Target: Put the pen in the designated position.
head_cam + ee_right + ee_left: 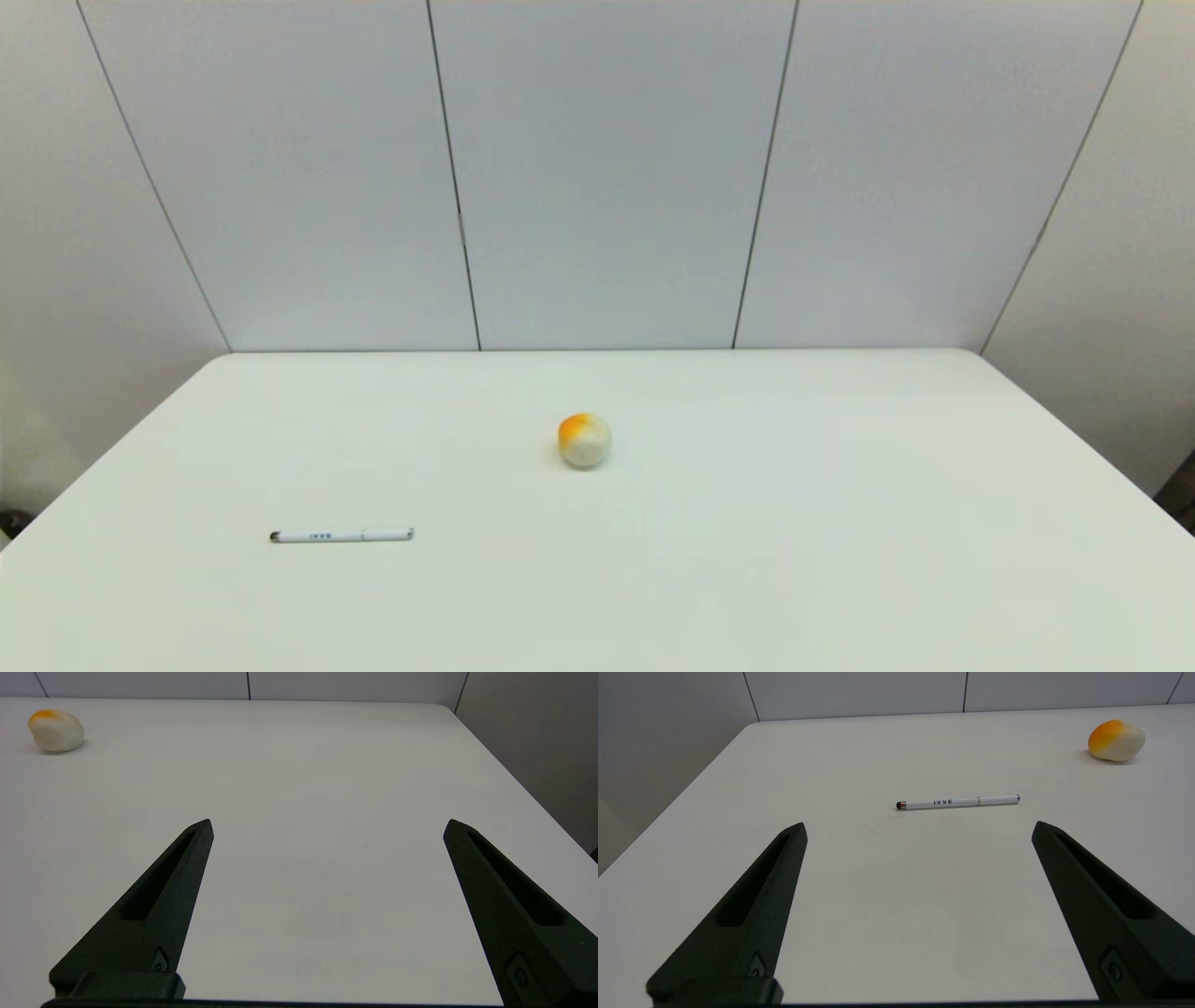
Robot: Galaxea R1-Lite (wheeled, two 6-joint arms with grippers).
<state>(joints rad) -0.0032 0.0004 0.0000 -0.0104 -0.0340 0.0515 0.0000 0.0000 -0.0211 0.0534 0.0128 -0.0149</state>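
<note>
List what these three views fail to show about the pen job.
- Designated position: no mark for it on the table in any view.
- Pen: outside the right wrist view; print too small to read in the head view.
- Left gripper and right gripper: both outside the head view, below its bottom edge.
- Ball: far side hidden.

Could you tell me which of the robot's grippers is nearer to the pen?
Left. The pen lies on the table just ahead of the open left gripper. The open right gripper is over the table's right side, with no pen in its view.

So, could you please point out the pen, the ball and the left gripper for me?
pen (341,536): head view, middle of barrel.
ball (584,441): head view, its centre.
left gripper (919,825): left wrist view, midway between fingertips.
</note>
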